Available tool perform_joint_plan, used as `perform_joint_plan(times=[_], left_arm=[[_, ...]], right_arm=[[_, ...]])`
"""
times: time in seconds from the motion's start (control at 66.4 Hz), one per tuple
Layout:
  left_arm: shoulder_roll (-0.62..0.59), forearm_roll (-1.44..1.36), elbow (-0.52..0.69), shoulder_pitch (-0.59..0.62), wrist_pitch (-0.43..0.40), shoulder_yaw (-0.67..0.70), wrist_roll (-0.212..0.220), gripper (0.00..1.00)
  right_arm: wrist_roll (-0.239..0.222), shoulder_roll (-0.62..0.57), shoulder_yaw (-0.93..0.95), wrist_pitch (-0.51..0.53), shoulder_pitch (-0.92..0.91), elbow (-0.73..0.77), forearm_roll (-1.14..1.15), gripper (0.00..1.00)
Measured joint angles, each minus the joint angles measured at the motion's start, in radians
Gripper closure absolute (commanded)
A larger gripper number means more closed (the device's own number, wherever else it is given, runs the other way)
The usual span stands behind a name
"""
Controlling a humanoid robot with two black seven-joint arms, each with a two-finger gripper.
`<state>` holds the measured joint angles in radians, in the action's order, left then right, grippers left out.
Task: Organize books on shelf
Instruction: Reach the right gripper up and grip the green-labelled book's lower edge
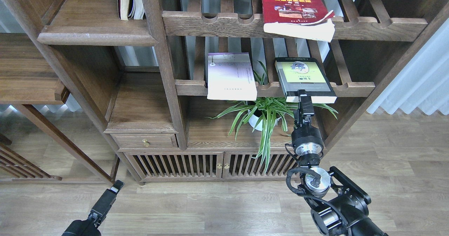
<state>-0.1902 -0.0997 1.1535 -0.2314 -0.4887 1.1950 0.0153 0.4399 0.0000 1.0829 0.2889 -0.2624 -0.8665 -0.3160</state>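
My right gripper (304, 97) sits at the near edge of the yellow-green book (303, 77), fingers over its overhanging end, though I cannot tell whether they actually pinch it. That book lies flat on the lower slatted rack (354, 88), the lavender-white book (230, 76) to its left, the red book (293, 9) on the rack above. My left gripper (114, 187) hangs low over the floor, its opening unreadable.

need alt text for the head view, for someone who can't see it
The right gripper reaches up to the front edge of a yellow-green book lying on a slatted rack, beside a lavender-white book. A red book lies on the rack above, a spider plant sits below, and the left gripper hangs low.
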Motion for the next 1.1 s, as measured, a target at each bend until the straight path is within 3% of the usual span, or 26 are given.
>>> perform_joint_plan(times=[0.407,0.753,0.888,0.949,1.099], left_arm=[[0.010,0.000,0.001,0.000,0.000,0.000,0.003,0.00],[0.011,0.000,0.000,-0.002,0.000,0.000,0.003,0.00],[0.011,0.000,0.000,-0.002,0.000,0.000,0.003,0.00],[0.011,0.000,0.000,-0.002,0.000,0.000,0.003,0.00],[0.011,0.000,0.000,-0.005,0.000,0.000,0.001,0.00]], right_arm=[[-0.005,0.000,0.049,-0.075,-0.042,0.000,-0.008,0.00],[-0.006,0.000,0.067,-0.094,-0.046,-0.008,-0.025,0.07],[-0.006,0.000,0.068,-0.094,-0.048,-0.015,-0.029,0.10],[-0.006,0.000,0.068,-0.094,-0.053,-0.016,-0.030,0.18],[-0.006,0.000,0.068,-0.094,-0.055,-0.015,-0.034,0.25]])
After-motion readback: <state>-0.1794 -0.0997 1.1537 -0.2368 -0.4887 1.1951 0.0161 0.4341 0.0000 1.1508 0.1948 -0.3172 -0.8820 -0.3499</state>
